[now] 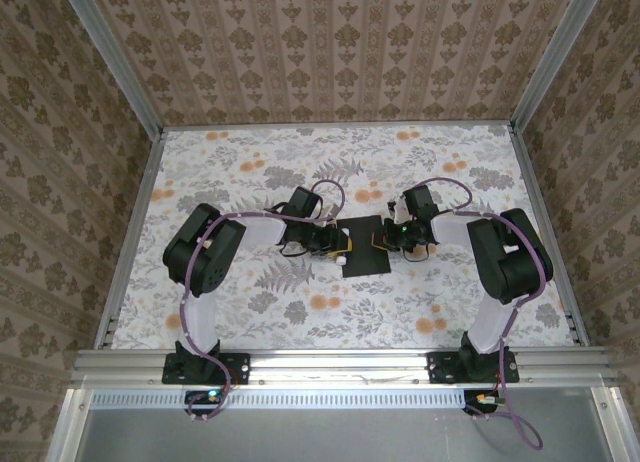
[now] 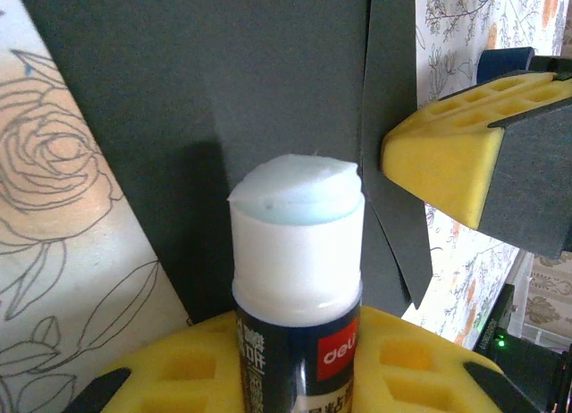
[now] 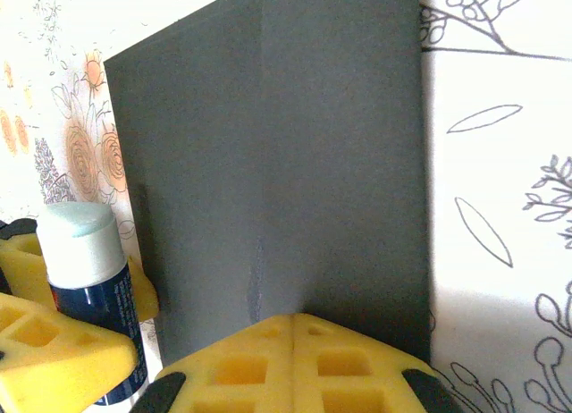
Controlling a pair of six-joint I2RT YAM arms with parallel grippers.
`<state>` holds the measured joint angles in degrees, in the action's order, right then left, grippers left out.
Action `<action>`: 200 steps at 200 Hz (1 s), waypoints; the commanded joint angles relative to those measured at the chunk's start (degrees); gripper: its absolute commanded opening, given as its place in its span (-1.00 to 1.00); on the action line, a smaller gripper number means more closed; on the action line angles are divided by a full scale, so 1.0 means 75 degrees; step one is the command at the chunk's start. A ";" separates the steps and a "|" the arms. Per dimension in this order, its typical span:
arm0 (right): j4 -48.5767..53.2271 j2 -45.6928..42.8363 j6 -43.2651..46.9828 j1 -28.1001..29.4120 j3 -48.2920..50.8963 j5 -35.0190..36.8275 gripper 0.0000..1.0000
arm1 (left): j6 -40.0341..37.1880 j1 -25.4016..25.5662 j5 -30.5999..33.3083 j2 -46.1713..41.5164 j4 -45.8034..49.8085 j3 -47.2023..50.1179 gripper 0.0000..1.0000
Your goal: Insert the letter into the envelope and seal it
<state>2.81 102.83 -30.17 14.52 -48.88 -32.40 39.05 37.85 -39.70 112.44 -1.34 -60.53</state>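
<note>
The envelope (image 1: 366, 246) lies flat at the middle of the desk (image 1: 250, 317), between the two arms, with its long sides running away from the arm bases. The top view gives this position. It also places the left fingers (image 1: 338, 245) at the envelope's left edge and the right fingers (image 1: 384, 240) at its right edge. At this scale it does not resolve what either pair grips.

The left wrist view supplies that detail. The left fingers (image 2: 393, 355) are clamped on a glue stick (image 2: 298, 252), a dark tube with a red label patch, a white collar and a pale, uncapped glue tip. The tip stands in front of the envelope (image 2: 268, 82); whether it touches the paper cannot be told. Along the envelope's right side runs a narrow black strip (image 2: 393, 118) that ends in a point. One yellow finger of the right fingers (image 2: 438, 158) touches the edge of that strip.

The right wrist view shows the right fingers (image 3: 295, 341) closed together, pads meeting with no gap, at the near edge of the envelope (image 3: 286, 163). Whether paper is pinched between them cannot be told. A crease runs lengthwise down the black surface. At lower left the glue stick (image 3: 85, 279) stands just beside the envelope's left edge, held between the left fingers (image 3: 54, 359).

As a container, the envelope presents black outer paper in all three views. Whether anything lies inside cannot be told.
</note>
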 commanded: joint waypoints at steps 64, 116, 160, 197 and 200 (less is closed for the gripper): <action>-0.0260 -0.0175 -0.0410 0.0065 -0.0021 -0.0262 -1.00 | 0.0009 0.0075 -0.0033 0.0248 0.0029 -0.0132 -1.00; -0.0763 0.0027 -0.0688 0.0085 0.0073 -0.0534 -1.00 | 0.0019 0.0075 -0.0031 0.0253 0.0034 -0.0133 -1.00; -0.0860 0.0407 -0.0702 0.0118 0.0206 -0.0467 -1.00 | 0.0007 0.0077 -0.0040 0.0259 0.0061 -0.0156 -1.00; -0.0773 0.0503 -0.0630 0.0120 0.0294 -0.0312 -1.00 | 0.0008 0.0081 -0.0050 0.0277 0.0051 -0.0166 -1.00; -0.0776 0.0499 -0.0640 0.0125 0.0295 -0.0312 -1.00 | 0.0011 0.0085 -0.0059 0.0277 0.0056 -0.0164 -1.00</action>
<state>-3.70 104.75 -34.96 15.03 -48.10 -35.42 39.05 37.87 -39.92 112.68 -1.32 -60.88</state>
